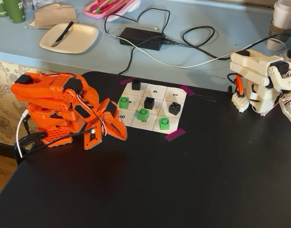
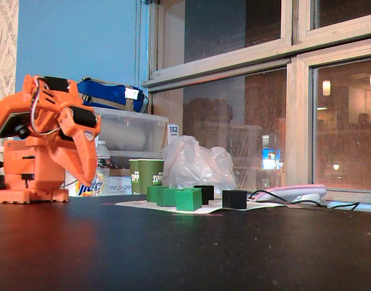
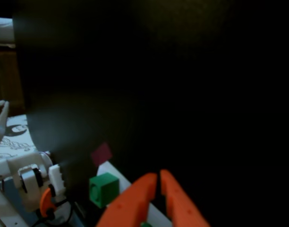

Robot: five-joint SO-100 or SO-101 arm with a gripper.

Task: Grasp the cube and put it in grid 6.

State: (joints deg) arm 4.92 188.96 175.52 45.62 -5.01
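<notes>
Desk: black and matte, set against a pale blue counter with a plate, a power brick and loose cables; one fixed view shows a dark window behind.
Tool (image 3: 159, 176): fingers together with only a thin slit between them and nothing held; it hangs low over the desk just beside the paper's numeral-9 corner, on the folded orange arm (image 1: 55, 111).
Paper grid (image 1: 154, 91): three green cubes and three black cubes (image 1: 149, 102) sit on it, and magenta tape (image 1: 174, 134) pins its corners.
The cube (image 1: 142, 114): you have three alike; this one stands in the near row, between the 9 cell and the corner green cube (image 1: 164, 123).
Grid 6 (image 1: 138, 123): by the numbering this is likely that same cell, though the cube hides its numeral.
Step in hand: I judge the placing done, so check that the cube sits inside its lines.
If you regrasp: open wide, come straight down, and keep clear of both neighbours.
Beyond: a white arm (image 1: 259, 80) is parked at the desk's far edge.
</notes>
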